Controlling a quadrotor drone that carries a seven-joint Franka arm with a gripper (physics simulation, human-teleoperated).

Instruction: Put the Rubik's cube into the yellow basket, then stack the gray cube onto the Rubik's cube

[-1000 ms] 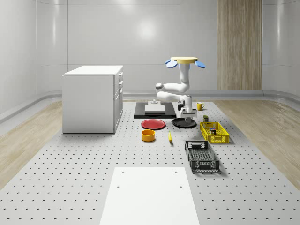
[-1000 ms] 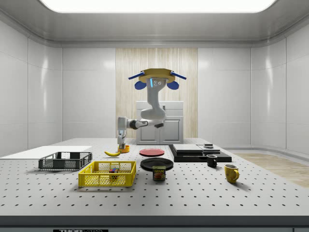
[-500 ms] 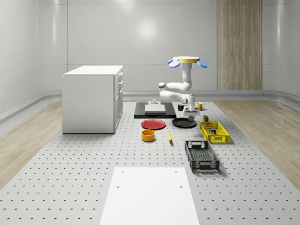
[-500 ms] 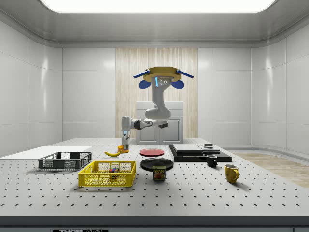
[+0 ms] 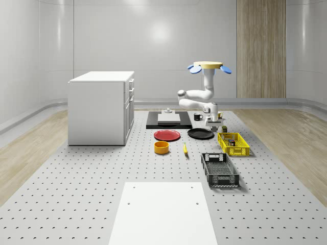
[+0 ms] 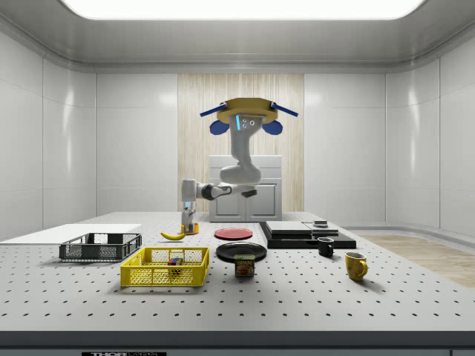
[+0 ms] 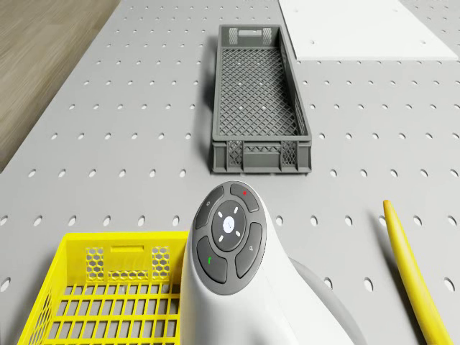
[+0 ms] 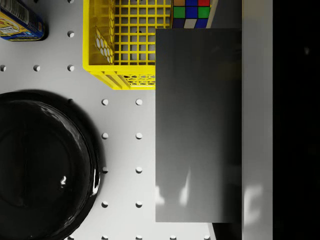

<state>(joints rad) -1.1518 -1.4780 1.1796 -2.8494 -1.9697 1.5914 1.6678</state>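
Observation:
The drone (image 5: 209,65) hovers above the far part of the table, and its white arm reaches down toward the near side. My gripper (image 5: 214,121) hangs just beyond the far end of the yellow basket (image 5: 238,152), above the table, between the basket and the black plate. It is shut on the gray cube (image 8: 197,125), whose flat gray face covers much of the wrist view. The Rubik's cube (image 8: 191,11) lies inside the yellow basket (image 8: 125,75), beyond the gray cube's edge. From the side, the Rubik's cube (image 6: 175,260) sits low in the basket (image 6: 165,276), with my gripper (image 6: 188,220) above and behind it.
A black plate (image 8: 40,165) lies next to the basket's end, and a can (image 8: 20,22) stands beside it. A gray crate (image 7: 257,100) lies past the basket, a banana (image 7: 413,273) to one side. A red plate (image 5: 167,135), an orange bowl (image 5: 161,147) and a white cabinet (image 5: 102,107) stand further left.
The drone and arm have shifted toward the whole-scene view's right. My gripper, with the gray cube, has gone from over the black plate to the far end of the yellow basket.

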